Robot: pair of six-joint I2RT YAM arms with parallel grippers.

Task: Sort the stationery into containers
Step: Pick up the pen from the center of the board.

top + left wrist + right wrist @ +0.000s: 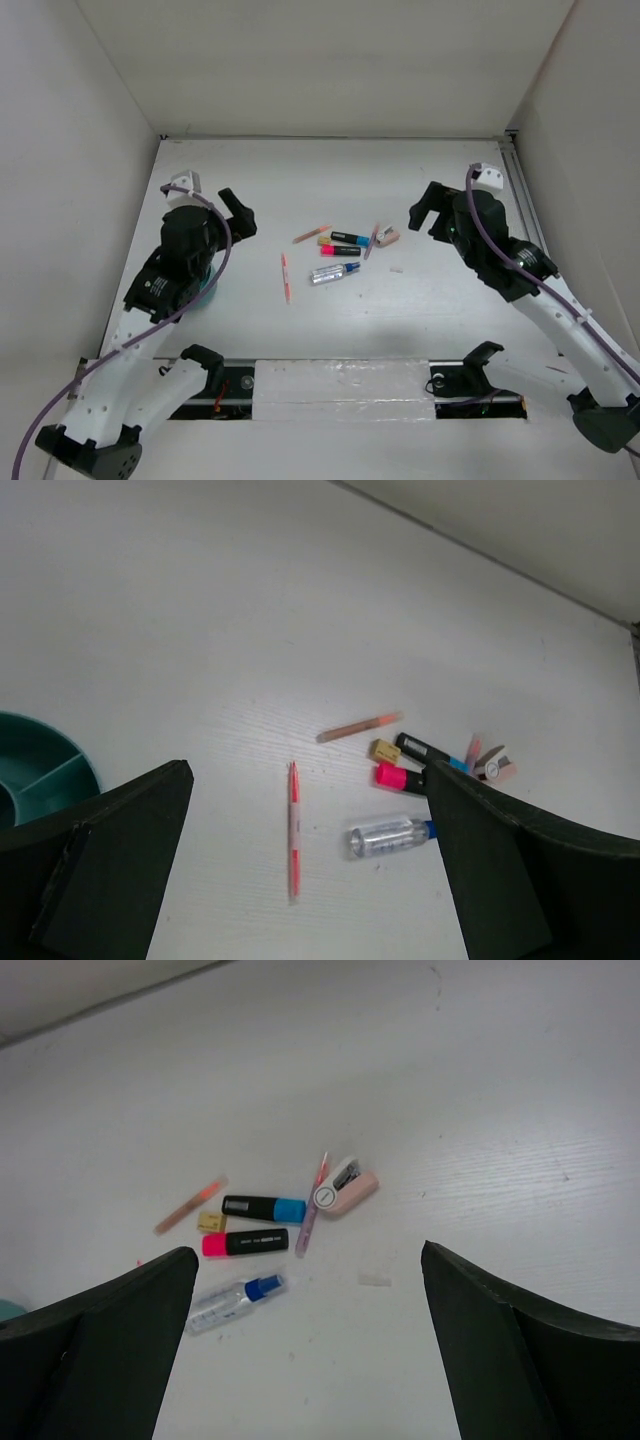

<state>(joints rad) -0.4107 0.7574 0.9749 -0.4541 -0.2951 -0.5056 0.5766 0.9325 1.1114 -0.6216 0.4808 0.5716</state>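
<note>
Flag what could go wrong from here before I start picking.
The pink-tipped marker, blue-tipped marker and pinkish eraser lie close together; closing on one may drag a neighbour.
The lone orange pencil lies flat and thin, so a grip may slip.
The teal container sits half hidden under the left arm, easy to bump.

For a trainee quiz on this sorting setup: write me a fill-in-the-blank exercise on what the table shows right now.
1. The left gripper and right gripper both stand ___, holding nothing.
2. The teal container sits on the robot's ___ side.
3. The clear pen has a ___ cap.
Missing words: open; left; blue.
</note>
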